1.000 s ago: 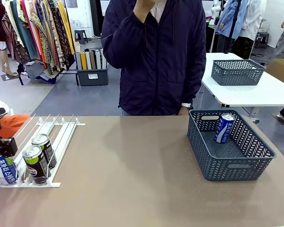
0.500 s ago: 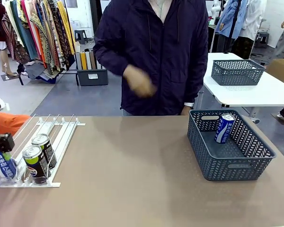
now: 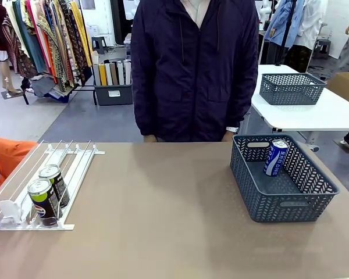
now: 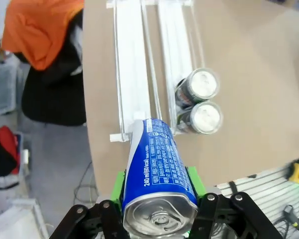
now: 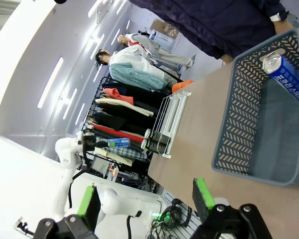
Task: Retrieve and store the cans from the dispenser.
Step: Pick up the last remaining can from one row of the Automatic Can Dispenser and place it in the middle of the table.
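My left gripper (image 4: 158,185) is clamped tight on a blue can (image 4: 158,164), up in the air over the near end of the white dispenser (image 3: 75,165). Two dark cans (image 3: 45,202) sit touching in one lane there. My right gripper (image 5: 144,199) has its fingers wide apart. A second blue can (image 3: 275,157) leans inside the grey basket (image 3: 291,209). A person (image 3: 192,70) stands behind the table (image 3: 163,221).

One can gripped, two racked
A blue-and-white can (image 4: 158,169) sits clamped in the left gripper (image 4: 158,181), silver top toward the wrist; just beyond it, two dark cans (image 4: 197,87) (image 4: 202,118) stand upright at the stopper end of the white dispenser (image 4: 132,74).
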Robot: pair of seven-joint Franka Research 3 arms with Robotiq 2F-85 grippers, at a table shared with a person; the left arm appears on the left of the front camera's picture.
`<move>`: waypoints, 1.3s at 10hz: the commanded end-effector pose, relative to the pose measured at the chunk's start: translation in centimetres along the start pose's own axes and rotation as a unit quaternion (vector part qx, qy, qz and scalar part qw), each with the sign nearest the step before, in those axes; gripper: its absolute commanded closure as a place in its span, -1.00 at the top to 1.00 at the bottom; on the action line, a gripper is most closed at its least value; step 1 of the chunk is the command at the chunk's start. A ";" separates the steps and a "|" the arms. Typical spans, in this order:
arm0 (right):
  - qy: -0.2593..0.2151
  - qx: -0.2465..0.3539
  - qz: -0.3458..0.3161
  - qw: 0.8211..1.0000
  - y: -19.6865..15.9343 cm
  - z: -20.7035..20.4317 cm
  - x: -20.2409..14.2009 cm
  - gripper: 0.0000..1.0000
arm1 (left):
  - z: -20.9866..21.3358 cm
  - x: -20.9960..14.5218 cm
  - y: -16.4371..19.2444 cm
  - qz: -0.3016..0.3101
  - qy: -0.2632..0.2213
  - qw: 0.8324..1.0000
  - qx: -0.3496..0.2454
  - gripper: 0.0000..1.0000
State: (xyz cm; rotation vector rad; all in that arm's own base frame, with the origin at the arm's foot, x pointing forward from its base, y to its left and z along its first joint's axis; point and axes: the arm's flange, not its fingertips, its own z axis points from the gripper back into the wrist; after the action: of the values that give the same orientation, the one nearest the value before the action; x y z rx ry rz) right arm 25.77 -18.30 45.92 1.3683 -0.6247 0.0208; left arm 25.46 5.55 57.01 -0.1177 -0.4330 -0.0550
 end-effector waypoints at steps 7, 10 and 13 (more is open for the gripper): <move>-0.011 0.011 0.004 1.000 0.4 -0.2 0.4 1.00 | 1.8 -0.9 0.6 -0.001 -0.031 0.999 -0.037 -1.00; -0.011 0.011 0.004 1.000 0.4 -0.2 0.4 1.00 | 0.9 3.3 -6.6 -0.003 -0.050 0.997 -0.062 -1.00; -0.011 0.011 0.004 1.000 0.4 -0.2 0.4 1.00 | -4.1 9.7 -20.2 -0.124 0.014 0.986 -0.108 -1.00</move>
State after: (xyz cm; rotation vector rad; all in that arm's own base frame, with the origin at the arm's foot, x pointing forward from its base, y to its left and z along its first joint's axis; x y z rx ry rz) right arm 25.75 -18.30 45.94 1.3680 -0.6252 0.0211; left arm 29.93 -12.44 58.89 -0.2800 -0.4588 -0.2954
